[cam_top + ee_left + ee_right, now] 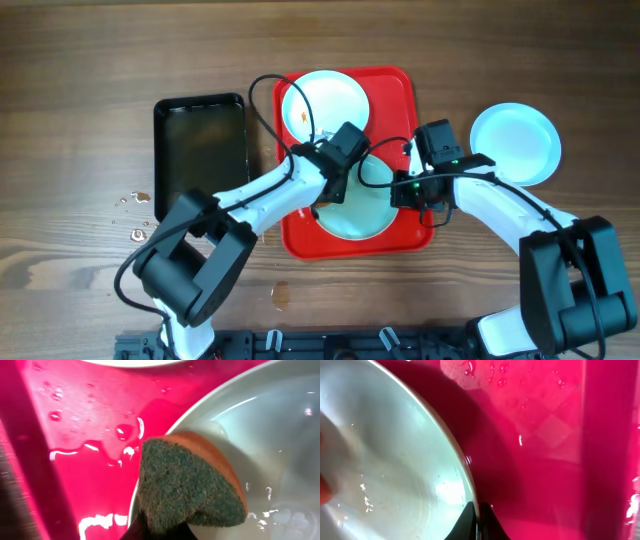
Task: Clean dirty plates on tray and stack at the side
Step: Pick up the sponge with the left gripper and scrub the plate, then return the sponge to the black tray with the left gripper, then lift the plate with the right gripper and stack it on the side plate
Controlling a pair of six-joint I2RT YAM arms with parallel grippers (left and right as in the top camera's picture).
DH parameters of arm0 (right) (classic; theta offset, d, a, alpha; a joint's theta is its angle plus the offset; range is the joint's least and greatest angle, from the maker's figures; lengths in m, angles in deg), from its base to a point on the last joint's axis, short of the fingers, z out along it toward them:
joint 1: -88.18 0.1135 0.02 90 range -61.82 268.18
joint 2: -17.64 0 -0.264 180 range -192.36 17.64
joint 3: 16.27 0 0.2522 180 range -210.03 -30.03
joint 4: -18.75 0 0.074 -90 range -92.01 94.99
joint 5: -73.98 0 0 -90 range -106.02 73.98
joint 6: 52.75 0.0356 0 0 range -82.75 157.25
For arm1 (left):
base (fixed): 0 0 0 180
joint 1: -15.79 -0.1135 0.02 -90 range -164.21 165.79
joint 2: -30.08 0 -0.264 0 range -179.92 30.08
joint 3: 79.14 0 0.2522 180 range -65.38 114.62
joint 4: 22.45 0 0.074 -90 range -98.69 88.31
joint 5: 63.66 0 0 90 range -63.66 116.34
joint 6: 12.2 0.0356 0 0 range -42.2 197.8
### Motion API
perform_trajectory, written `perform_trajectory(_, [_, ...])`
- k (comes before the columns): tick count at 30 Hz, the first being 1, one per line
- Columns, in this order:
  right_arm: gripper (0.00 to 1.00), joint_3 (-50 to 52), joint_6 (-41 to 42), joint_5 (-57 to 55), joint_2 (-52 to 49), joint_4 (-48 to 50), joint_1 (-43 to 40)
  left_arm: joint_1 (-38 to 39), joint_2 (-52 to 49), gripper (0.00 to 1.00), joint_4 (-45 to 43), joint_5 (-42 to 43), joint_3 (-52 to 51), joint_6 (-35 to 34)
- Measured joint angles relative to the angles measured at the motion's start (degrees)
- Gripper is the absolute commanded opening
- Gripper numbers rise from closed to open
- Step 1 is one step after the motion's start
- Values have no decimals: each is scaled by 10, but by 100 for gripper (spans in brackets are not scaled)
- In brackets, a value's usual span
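The red tray (400,90) holds two pale plates. The far plate (325,103) has an orange smudge. The near plate (365,215) lies under both arms. My left gripper (335,185) is shut on a green-and-orange sponge (187,485) that rests on this plate's rim and inner surface (270,425). My right gripper (405,190) is shut on the same plate's right rim (470,490), one finger on each side of the edge (478,520). A third plate (515,143) lies on the table to the right of the tray.
A black tray (200,150) with water stands left of the red tray. Water drops lie on the wood at the left (135,235) and in front (281,293). The red tray's surface is wet (100,450).
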Motion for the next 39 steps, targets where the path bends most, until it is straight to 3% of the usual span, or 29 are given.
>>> perform_trajectory(11, [4, 0, 11, 3, 0, -3, -2, -56, 14, 4, 110, -75, 69, -1])
perform_trajectory(19, [4, 0, -10, 3, 0, 0, -2, -190, 99, 4, 152, -63, 69, 3])
perform_trajectory(24, [4, -3, -40, -11, 1, 0, -3, -310, 109, 4, 149, 18, 69, 33])
perform_trajectory(31, [4, -25, -62, -176, 89, -65, 47, -424, 108, 4, 111, 116, 12, 64])
perform_trajectory(39, [4, -44, -105, -454, 256, -60, 220, -425, 105, 17, 88, 156, -11, 91])
